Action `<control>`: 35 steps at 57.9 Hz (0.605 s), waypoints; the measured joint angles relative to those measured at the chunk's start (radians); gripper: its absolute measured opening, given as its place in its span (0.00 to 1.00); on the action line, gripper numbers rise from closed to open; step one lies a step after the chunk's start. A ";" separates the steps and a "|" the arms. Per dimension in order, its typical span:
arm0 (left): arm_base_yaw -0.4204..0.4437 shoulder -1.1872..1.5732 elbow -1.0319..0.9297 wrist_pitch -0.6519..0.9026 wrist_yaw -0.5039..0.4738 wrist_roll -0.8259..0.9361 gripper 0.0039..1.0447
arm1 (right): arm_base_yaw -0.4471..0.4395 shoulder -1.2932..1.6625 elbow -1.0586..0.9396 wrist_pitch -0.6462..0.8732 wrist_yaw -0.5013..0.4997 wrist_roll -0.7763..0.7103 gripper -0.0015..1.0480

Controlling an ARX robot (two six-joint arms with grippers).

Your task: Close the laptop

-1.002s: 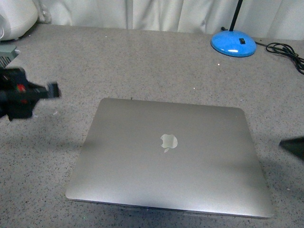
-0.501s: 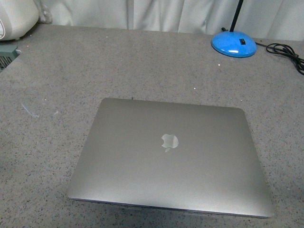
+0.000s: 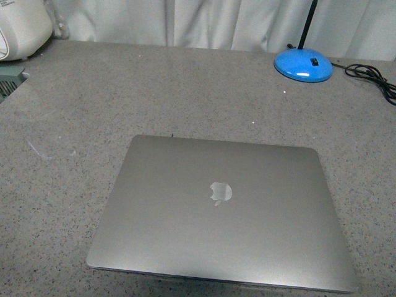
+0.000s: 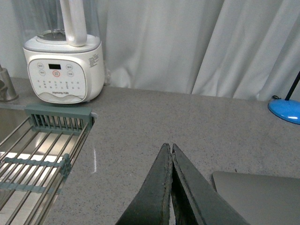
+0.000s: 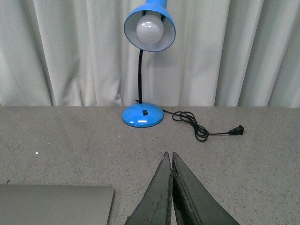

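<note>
Slim space-grey metal laptop (image 3: pixel 221 213) lies shut and flat on the speckled grey stone counter (image 3: pixel 185 86), lower centre of the front frame, shiny apple logo (image 3: pixel 220 192) facing up; neither of my arms shows there. My left gripper (image 4: pixel 171 149) is pressed closed, holding nothing; white blender base (image 4: pixel 64 71) sits upper left of that frame. My right gripper (image 5: pixel 168 157) is likewise closed and empty; blue desk lamp (image 5: pixel 144 61) stands at top centre beyond it, black cord (image 5: pixel 206 130) trailing right.
</note>
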 joint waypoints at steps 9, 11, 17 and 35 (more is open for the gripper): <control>-0.113 -0.095 0.000 -0.088 -0.109 0.003 0.04 | 0.000 -0.053 0.000 -0.053 0.000 -0.001 0.01; -0.118 -0.108 0.000 -0.101 -0.110 0.004 0.04 | 0.000 -0.062 0.000 -0.062 0.000 -0.002 0.01; -0.120 -0.151 0.000 -0.144 -0.120 0.004 0.04 | 0.000 -0.091 0.000 -0.092 -0.001 -0.002 0.01; -0.121 -0.261 0.000 -0.251 -0.120 0.005 0.04 | 0.000 -0.272 0.001 -0.309 -0.002 -0.002 0.01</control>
